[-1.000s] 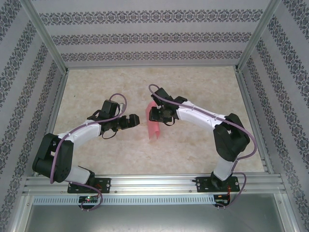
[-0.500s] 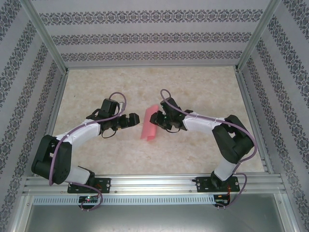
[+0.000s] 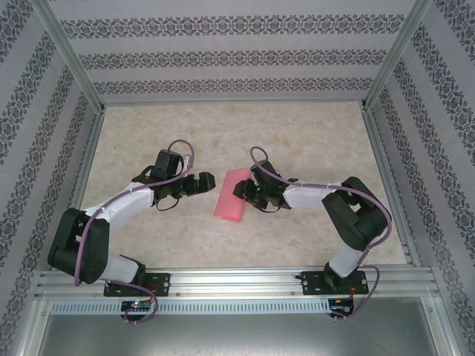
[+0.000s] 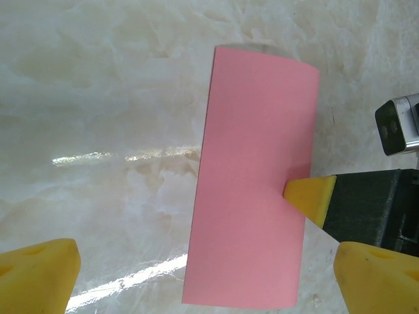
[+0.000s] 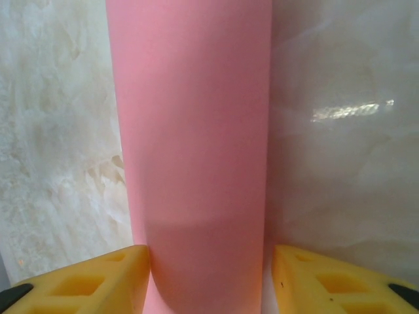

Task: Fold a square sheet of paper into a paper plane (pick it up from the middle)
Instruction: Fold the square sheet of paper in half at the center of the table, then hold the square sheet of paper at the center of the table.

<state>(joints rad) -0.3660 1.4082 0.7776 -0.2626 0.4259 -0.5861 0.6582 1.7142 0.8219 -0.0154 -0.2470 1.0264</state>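
Top view: square sheet of paper [image 3: 230, 196], folded narrow, is lying centrally; left gripper [image 3: 208, 182] is waiting at its 9 o'clock, right gripper [image 3: 241, 191] at 3.
Left wrist: fingers are spreading wide, hovering clear.
Right wrist: fingers are flanking the sheet, probably setting the fold; gripping or released, cannot tell.

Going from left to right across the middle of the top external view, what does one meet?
Left gripper → folded pink-red sheet of paper → right gripper, at the paper's right edge.

Sheet [image 3: 231, 195] on table [image 3: 297, 133]; left tool [image 3: 208, 182] left of it (apart), right tool [image 3: 243, 191] touching its right edge.
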